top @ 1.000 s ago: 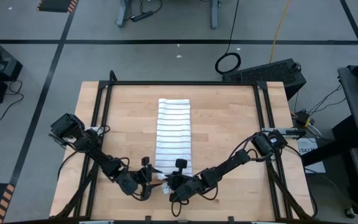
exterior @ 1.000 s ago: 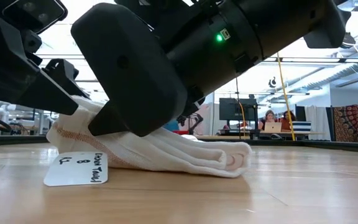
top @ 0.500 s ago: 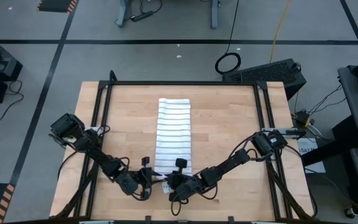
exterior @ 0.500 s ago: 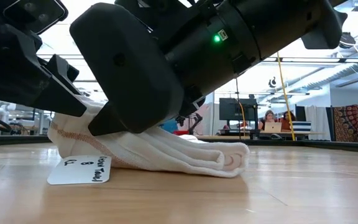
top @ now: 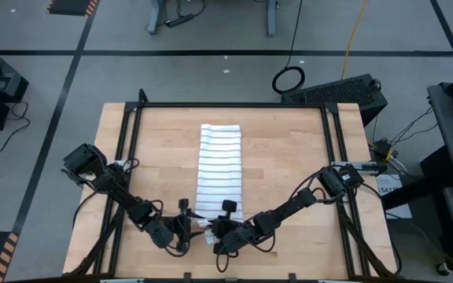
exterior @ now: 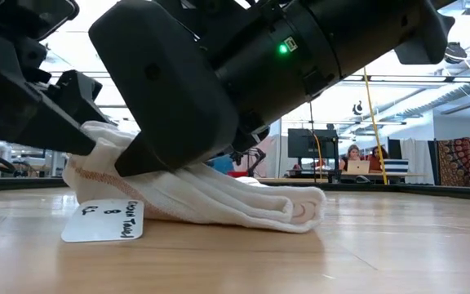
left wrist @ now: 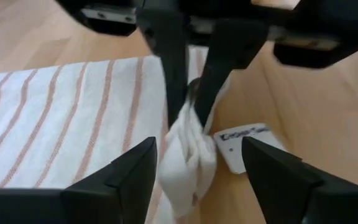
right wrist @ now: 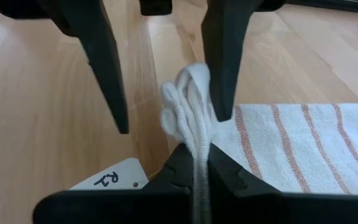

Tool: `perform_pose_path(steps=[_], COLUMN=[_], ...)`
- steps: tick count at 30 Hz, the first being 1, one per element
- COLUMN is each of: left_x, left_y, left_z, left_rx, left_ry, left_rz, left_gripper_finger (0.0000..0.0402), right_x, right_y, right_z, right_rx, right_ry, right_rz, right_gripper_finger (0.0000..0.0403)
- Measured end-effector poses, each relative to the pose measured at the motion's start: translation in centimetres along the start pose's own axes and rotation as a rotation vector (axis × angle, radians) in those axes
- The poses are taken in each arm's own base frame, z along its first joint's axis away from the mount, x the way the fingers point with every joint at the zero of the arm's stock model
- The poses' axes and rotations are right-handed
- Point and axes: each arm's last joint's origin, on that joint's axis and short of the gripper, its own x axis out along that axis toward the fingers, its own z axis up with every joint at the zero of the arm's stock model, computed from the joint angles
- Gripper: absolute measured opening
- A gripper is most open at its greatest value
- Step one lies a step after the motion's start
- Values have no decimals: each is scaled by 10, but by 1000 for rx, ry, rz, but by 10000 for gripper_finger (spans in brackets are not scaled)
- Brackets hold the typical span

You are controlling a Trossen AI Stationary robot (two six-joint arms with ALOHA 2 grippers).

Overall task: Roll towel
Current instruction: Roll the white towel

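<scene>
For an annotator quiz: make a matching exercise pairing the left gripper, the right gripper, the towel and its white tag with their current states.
Things:
1. left gripper
2. right gripper
3. striped towel
4. white tag

States:
A. lying on the table beside the bunched end
B. jaws shut on the bunched end
C. jaws open, either side of the bunch
D. stretched along the table, near end bunched up

Pairs: 1-C, 2-B, 3-D, 4-A

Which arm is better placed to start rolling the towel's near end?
Right, likely. The right gripper is shut on the towel's bunched near end, pinching the cloth. The left gripper is open, its fingers either side of the same bunch, gripping nothing, so it would need to close first.
</scene>
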Motion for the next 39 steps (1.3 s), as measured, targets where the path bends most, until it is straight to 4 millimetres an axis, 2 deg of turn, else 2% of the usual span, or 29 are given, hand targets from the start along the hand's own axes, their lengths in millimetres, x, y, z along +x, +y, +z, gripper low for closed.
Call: perform_pose_path(steps=[7, 14, 30, 39], left_x=[0, 0, 0, 0], left_y=[4, 4, 3, 3], left_z=[-1, -1, -4, -4], left_rx=[17, 49, 54, 57], left_ry=[-6, -7, 28, 32], left_rz=[88, 95, 49, 51], left_gripper_finger=[242, 238, 77, 22], right_x=[0, 2, 5, 5], right_y=[0, -2, -7, -6], right_z=[0, 1, 2, 2], right_rx=[22, 55, 88, 80], right_ry=[-3, -3, 6, 7], right_rz=[1, 2, 10, 11], right_gripper_finger=[4, 4, 4, 11])
